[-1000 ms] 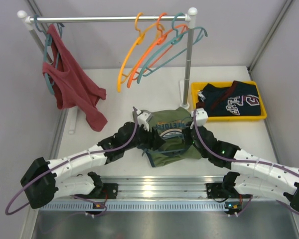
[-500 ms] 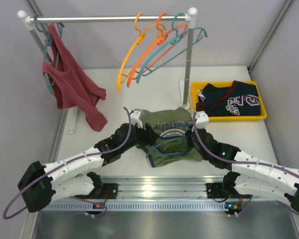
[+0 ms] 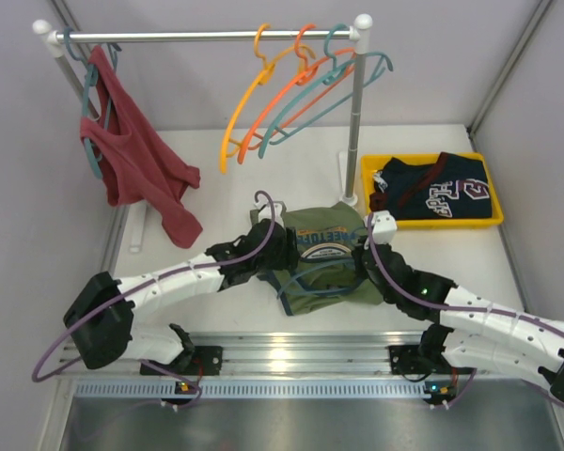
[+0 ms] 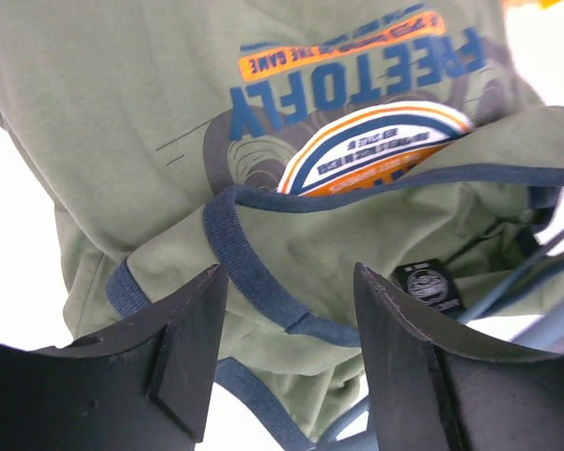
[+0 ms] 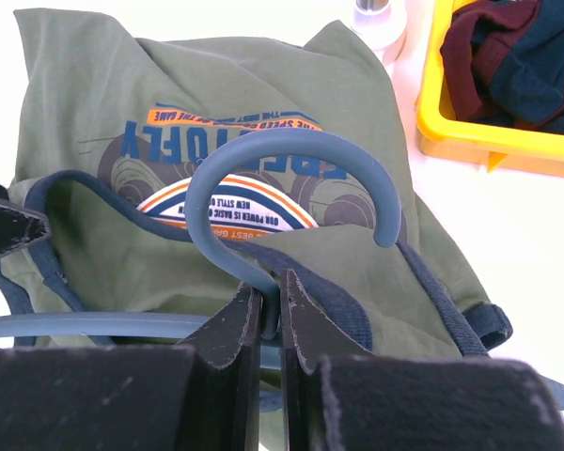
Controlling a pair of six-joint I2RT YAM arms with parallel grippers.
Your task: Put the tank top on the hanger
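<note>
Holding: the right gripper is shut tight on the hanger, just under its hook.
Hook: it curls up toward the rack post.
Top: the tank top lies flat on the table, just in front of the rack post. Its bottom edge is by the post's foot and its neck end is toward the arms.
Hanger bar: it lies sideways, across the neck end of the top. Part of it seems to be under the cloth, but I cannot tell how much.
Left gripper: the left gripper is wide open and holds nothing. It hangs right over the blue neck band, with one finger on each side of it.
Nearer arm: the left one is closest to the loose band, so I think it should pinch the band and pull it over the bar.
Room: the yellow tray sits to the right of the post, close to the top. The side left of the post looks like it has more room for pulling.
</note>
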